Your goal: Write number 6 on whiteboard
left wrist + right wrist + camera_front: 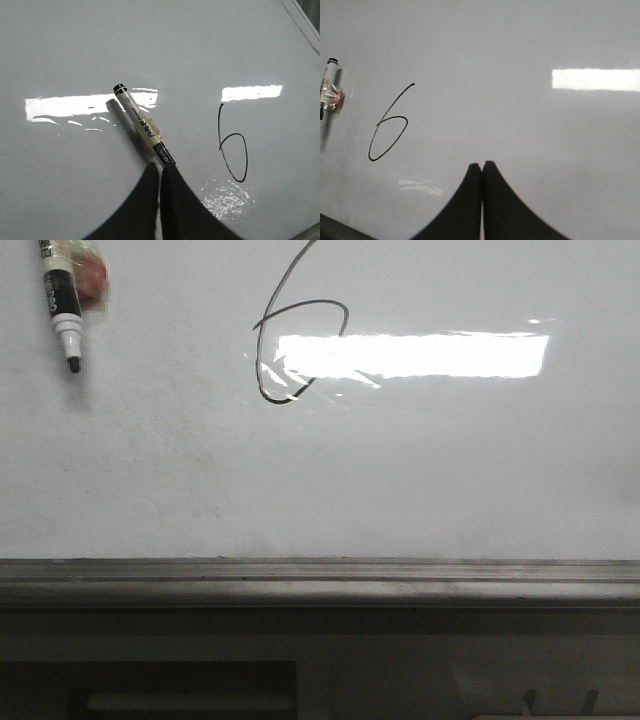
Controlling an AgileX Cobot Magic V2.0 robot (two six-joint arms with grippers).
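The number 6 (300, 345) is a thin black line on the whiteboard (400, 480): a loop with a long tail running up past the frame's top. It also shows in the left wrist view (234, 155) and the right wrist view (387, 137). My left gripper (161, 167) is shut and empty. A black-and-white marker pen lies left of the 6, its tip off the board with a separate shadow. The pen shows at the front view's top left (62, 300). My right gripper (481, 164) is shut and empty, right of the 6.
A grey metal edge rail (320, 575) runs along the board's near side. A bright rectangular light reflection (410, 355) lies beside the 6's loop. A wad of clear tape with a red patch (90, 280) is wrapped round the pen's middle.
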